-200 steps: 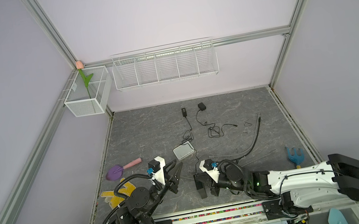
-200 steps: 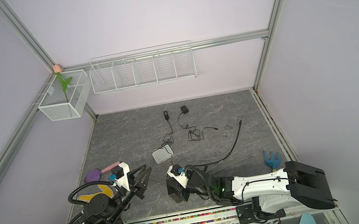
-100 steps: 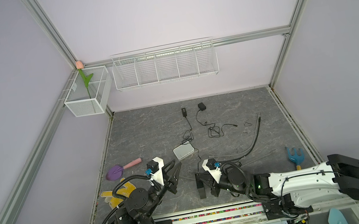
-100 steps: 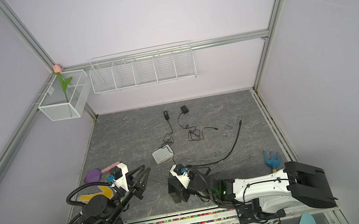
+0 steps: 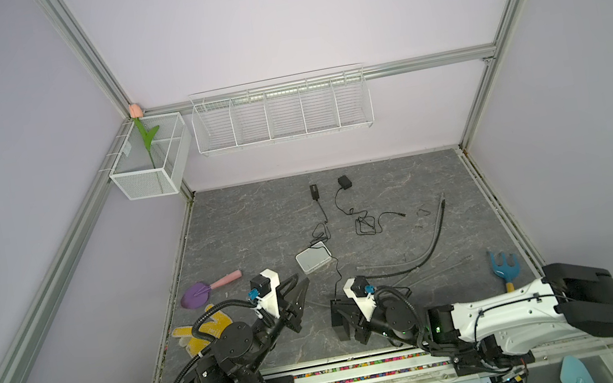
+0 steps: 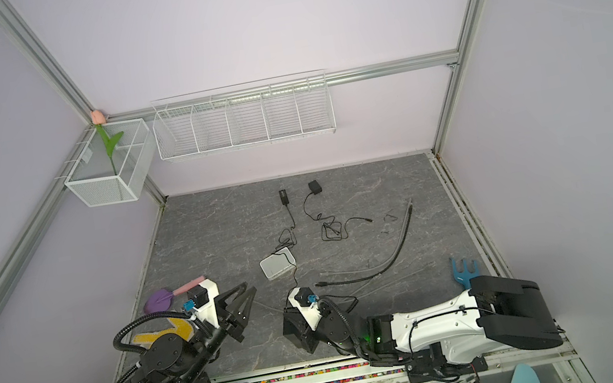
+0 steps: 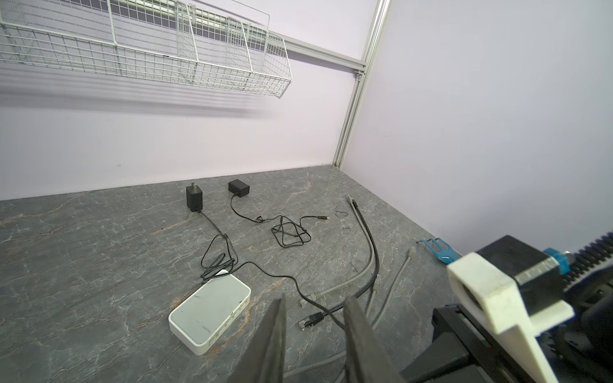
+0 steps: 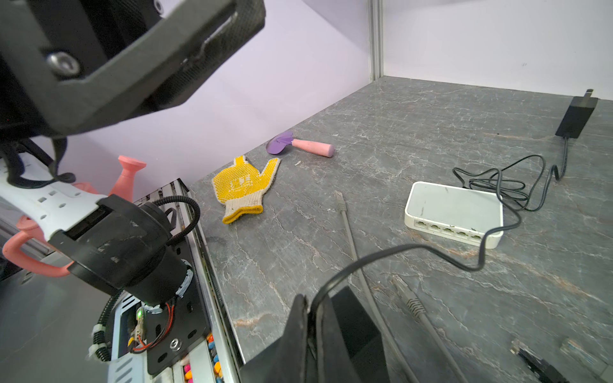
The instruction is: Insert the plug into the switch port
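Note:
The white switch (image 5: 313, 256) (image 6: 277, 265) lies flat mid-table, its row of ports (image 8: 447, 228) facing the front edge. A thin black cable (image 8: 431, 253) runs from a black adapter (image 8: 577, 116) past the switch into my right gripper (image 8: 311, 305) (image 5: 337, 309) (image 6: 290, 317), which is shut on it low near the front edge. The cable's end, with the plug, is hidden between the fingers. My left gripper (image 7: 315, 335) (image 5: 302, 279) (image 6: 250, 286) hovers open and empty just left of the switch (image 7: 209, 308).
Grey and black network cables (image 5: 428, 248) with loose connectors (image 7: 310, 320) lie right of the switch. A second adapter (image 5: 344, 182) sits at the back. A yellow glove (image 5: 201, 330) and purple scoop (image 5: 203, 292) are at the left edge, a blue rake (image 5: 503, 267) at the right.
My right gripper has drifted slightly toward the front edge with the cable still in it. The left arm has barely moved.

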{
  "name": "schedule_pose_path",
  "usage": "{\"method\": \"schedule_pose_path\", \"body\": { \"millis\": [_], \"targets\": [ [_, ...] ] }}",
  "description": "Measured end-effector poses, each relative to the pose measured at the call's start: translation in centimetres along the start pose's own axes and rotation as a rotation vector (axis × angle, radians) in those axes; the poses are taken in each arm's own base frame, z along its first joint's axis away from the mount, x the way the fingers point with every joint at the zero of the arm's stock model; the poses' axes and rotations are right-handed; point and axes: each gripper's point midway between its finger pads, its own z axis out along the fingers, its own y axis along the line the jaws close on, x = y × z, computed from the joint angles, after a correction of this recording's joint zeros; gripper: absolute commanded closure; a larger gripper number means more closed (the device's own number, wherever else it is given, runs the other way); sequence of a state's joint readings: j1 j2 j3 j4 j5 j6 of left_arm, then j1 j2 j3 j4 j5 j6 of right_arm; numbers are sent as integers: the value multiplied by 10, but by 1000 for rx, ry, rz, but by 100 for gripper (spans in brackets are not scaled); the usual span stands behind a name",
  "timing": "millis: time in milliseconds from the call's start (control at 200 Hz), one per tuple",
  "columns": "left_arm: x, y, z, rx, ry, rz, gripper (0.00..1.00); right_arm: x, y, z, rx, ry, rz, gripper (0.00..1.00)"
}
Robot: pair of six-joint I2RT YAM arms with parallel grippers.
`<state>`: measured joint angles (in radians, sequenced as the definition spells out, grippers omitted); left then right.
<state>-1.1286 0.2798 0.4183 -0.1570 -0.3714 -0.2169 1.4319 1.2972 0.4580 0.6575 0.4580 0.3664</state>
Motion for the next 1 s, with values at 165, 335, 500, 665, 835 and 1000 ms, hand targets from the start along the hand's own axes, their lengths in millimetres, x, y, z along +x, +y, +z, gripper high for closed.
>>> {"method": "schedule_pose_path", "body": {
  "millis": [165,335,500,665,835,1000],
  "targets": [
    [1,0,0,-1,2,1,71,1,-3,-3,31,-16,25,93],
    [1,1,0,-5,4,2,71,2,-3,-5,54,-29,45,93],
    [2,2,0,-8,8,4,71,3,-3,-6,79,-46,67,94],
    [3,2,-1,-10,11,6,71,4,-4,-8,116,-63,95,94],
    [3,3,-1,-12,13,6,71,4,-5,-8,138,-77,121,93],
    [4,3,-1,-15,14,7,71,4,-4,-7,141,-84,144,93]
  ]
}}
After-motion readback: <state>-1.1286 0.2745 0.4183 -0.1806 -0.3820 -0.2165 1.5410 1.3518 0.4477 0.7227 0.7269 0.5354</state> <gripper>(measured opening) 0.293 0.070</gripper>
